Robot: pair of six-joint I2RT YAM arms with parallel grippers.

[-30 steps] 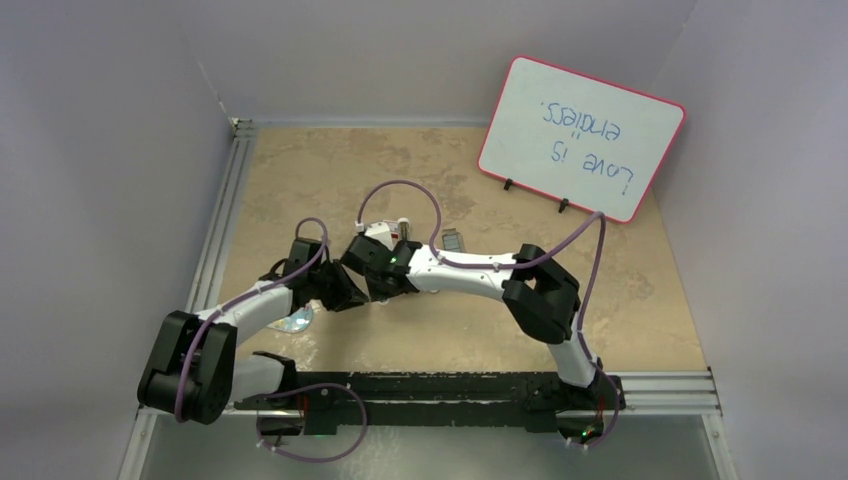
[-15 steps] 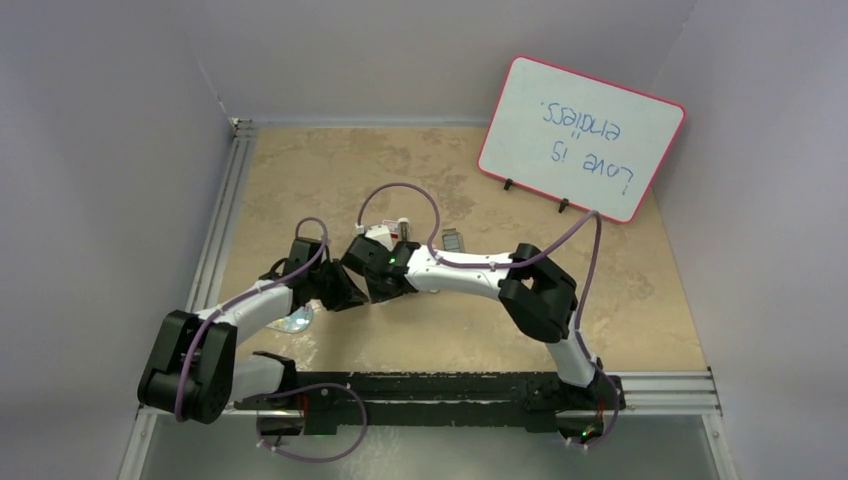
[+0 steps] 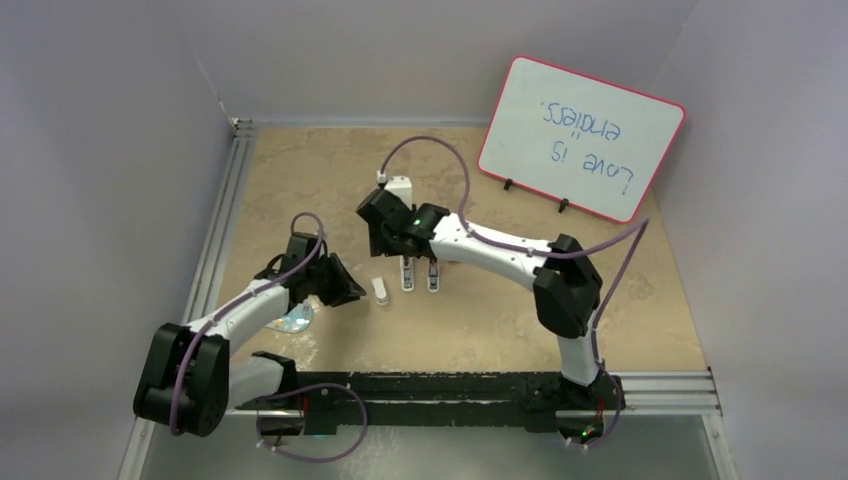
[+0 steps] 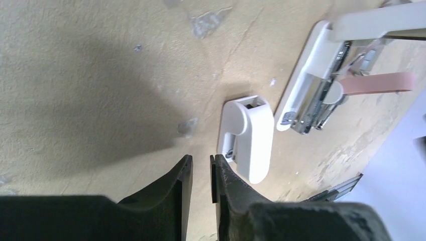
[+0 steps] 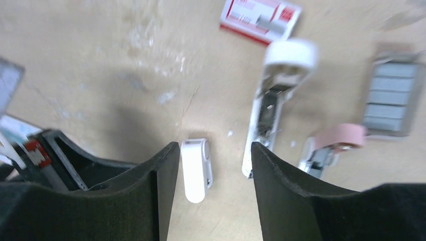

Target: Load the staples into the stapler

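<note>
The stapler lies opened on the table as a white arm (image 5: pixel 274 108) and a metal magazine (image 4: pixel 321 103), next to a separate stapler with a pink part (image 5: pixel 339 138); it also shows in the top view (image 3: pixel 420 273). A small loose white piece (image 5: pixel 196 168) lies beside it. The staples (image 5: pixel 394 95) sit as silvery strips in a grey tray, near the red box (image 5: pixel 261 19). My right gripper (image 5: pixel 215 150) is open and empty above the white piece and the stapler. My left gripper (image 4: pixel 200 163) is empty, its jaws nearly closed with a thin gap, just left of the white piece (image 4: pixel 248 138).
A pink-framed whiteboard (image 3: pixel 580 135) stands at the back right. A shiny disc (image 3: pixel 296 320) lies under the left arm. Metal rails run along the left edge (image 3: pixel 225 220) and the front edge (image 3: pixel 450 390). Walls close in three sides.
My right gripper has risen and moved back off the stapler, which now shows open on the table with the white piece beside it. My left gripper stays almost in place.
</note>
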